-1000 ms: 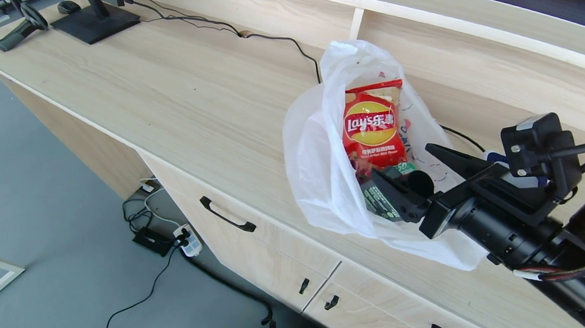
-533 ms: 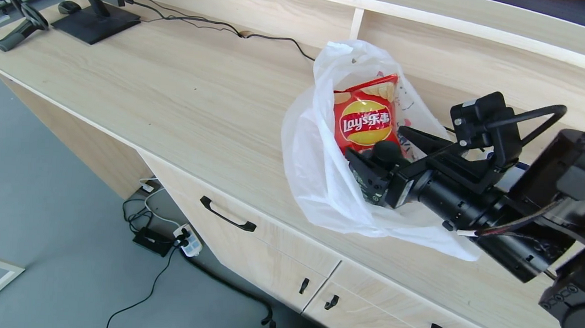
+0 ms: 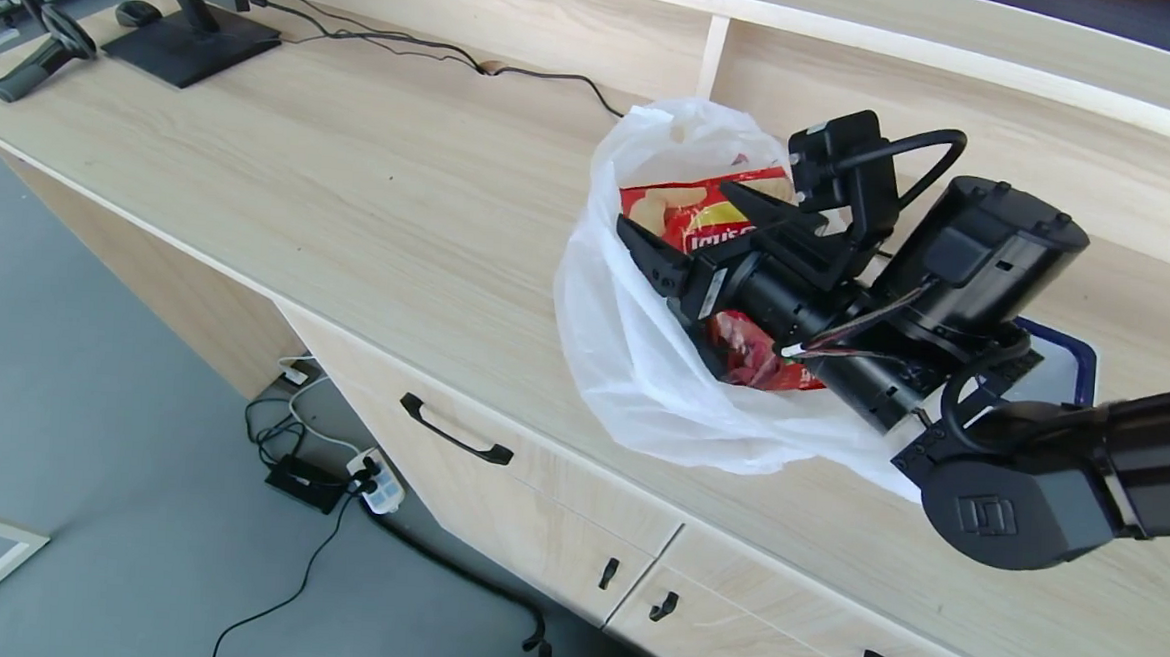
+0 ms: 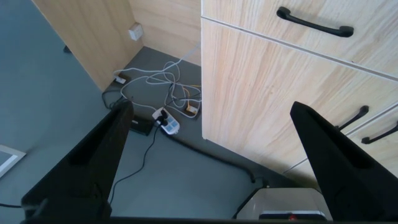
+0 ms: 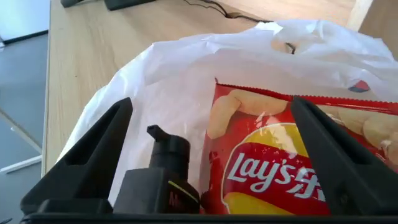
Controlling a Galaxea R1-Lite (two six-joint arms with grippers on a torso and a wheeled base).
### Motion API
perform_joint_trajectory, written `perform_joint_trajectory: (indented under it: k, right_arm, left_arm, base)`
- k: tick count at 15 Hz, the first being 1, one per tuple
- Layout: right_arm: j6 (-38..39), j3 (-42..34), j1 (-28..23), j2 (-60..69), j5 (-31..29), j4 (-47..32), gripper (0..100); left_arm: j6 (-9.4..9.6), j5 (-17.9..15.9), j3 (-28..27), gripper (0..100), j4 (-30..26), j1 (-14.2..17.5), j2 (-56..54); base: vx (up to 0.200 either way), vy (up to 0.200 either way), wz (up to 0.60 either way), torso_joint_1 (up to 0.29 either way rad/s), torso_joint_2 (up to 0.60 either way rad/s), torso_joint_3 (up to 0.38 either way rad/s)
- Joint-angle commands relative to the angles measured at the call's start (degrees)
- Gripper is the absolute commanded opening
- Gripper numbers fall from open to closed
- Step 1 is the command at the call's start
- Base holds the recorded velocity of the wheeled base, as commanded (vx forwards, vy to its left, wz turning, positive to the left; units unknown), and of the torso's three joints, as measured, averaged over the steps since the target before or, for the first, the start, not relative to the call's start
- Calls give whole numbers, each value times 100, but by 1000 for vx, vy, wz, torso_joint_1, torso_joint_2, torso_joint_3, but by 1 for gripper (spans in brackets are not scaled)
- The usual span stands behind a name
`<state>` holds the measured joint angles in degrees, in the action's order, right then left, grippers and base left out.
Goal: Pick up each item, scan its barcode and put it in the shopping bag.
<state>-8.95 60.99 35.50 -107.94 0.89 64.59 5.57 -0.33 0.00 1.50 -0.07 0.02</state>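
The fingers of the right gripper [image 3: 677, 207] stand wide apart and hold nothing. They point toward about 10 o'clock in the head view, low over the mouth of the shopping bag [image 3: 623, 371]. In the right wrist view a dark pump bottle [image 5: 164, 182] lies in the gap between the two fingers, closer to one of them. I cannot tell if it touches that finger, but the fingers are clearly not closed on it. Its long axis runs almost parallel to the fingers, so about 10 to 4 o'clock, with the pump head at the far end. Just beside it a red chips packet [image 5: 273, 168] leans against the bag wall. Both items are inside the bag, which sits on the tabletop [image 3: 352, 186] near its front edge. I judge the coming move must pull back along the fingers' own line, toward 4 o'clock, so as not to catch the thin plastic. The left gripper [image 4: 211, 109], fingers also wide and empty, hangs in front of the drawer fronts [image 4: 267, 93], so the right arm is the nearer one.
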Motion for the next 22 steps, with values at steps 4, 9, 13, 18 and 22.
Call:
perform_joint_trajectory:
  k: [4, 9, 13, 18, 22]
  right_arm:
    - [7, -166, -272, 282, 34, 19, 100]
    - [60, -201, -456, 669, 60, 28, 100]
    - [-2, -1889, -456, 2242, -54, 116, 100]
    - [253, -5071, 62, 5010, -1223, -218, 100]
    - [244, -5633, 440, 6425, -2330, -1589, 100]
  left_arm:
    - [-3, -2, 0, 100, -1, 7, -2]
    - [-3, -2, 0, 100, -1, -1, -2]
    - [-3, -2, 0, 100, -1, -1, -2]
    - [-3, -2, 0, 100, -1, -1, -2]
    - [-12, -2, 0, 100, -1, 7, -2]
  base:
    - [0, 0, 0, 0, 0, 0]
    - [0, 0, 0, 0, 0, 0]
    - [0, 0, 0, 0, 0, 0]
    - [0, 0, 0, 0, 0, 0]
    - [0, 0, 0, 0, 0, 0]
